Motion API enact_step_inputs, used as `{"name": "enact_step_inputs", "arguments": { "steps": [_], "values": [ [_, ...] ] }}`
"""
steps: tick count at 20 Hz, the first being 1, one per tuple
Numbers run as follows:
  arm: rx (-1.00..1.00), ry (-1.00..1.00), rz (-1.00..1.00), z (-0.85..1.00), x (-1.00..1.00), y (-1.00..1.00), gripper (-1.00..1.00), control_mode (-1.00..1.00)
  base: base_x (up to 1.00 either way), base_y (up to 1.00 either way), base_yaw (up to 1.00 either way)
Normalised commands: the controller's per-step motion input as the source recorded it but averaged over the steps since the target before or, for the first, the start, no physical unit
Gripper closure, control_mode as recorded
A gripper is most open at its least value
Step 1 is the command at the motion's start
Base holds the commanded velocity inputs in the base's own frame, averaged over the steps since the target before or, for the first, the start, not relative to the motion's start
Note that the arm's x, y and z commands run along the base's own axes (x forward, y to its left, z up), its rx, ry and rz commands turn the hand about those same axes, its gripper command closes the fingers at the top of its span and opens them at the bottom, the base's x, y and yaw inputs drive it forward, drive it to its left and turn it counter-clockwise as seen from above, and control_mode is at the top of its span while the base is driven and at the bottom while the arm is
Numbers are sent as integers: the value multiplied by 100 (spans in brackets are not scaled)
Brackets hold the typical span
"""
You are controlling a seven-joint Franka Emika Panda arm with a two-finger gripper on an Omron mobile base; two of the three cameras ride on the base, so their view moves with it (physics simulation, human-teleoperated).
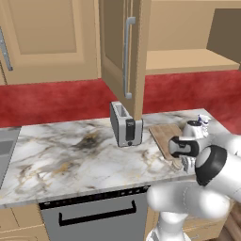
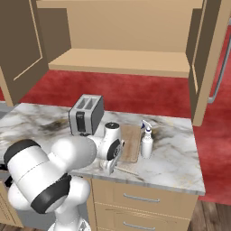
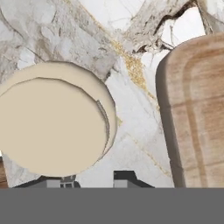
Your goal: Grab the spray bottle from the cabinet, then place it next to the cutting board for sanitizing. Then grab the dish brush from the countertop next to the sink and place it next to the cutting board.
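Claw (image 3: 89,179) slightly parted, empty, just above brush (image 3: 52,122) beside board (image 3: 197,113); brush probably light, stiff; grip its slim handle.

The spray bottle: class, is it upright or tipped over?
Upright. The spray bottle stands on the countertop, trigger head on top, beside the cutting board.
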Motion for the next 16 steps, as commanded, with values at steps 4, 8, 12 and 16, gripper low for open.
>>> {"name": "enact_step_inputs", "arguments": {
  "steps": [4, 8, 12, 16],
  "values": [
    [0, 0, 0, -3, 23, -11, 100, -100, 0, 0, 0],
    [0, 0, 1, -3, 22, -9, 100, -100, 0, 0, 0],
    [0, 0, 0, -10, 25, 0, -100, -100, 0, 0, 0],
    [0, -5, 1, 0, 0, -1, -100, -100, 0, 0, 0]
  ]
}}
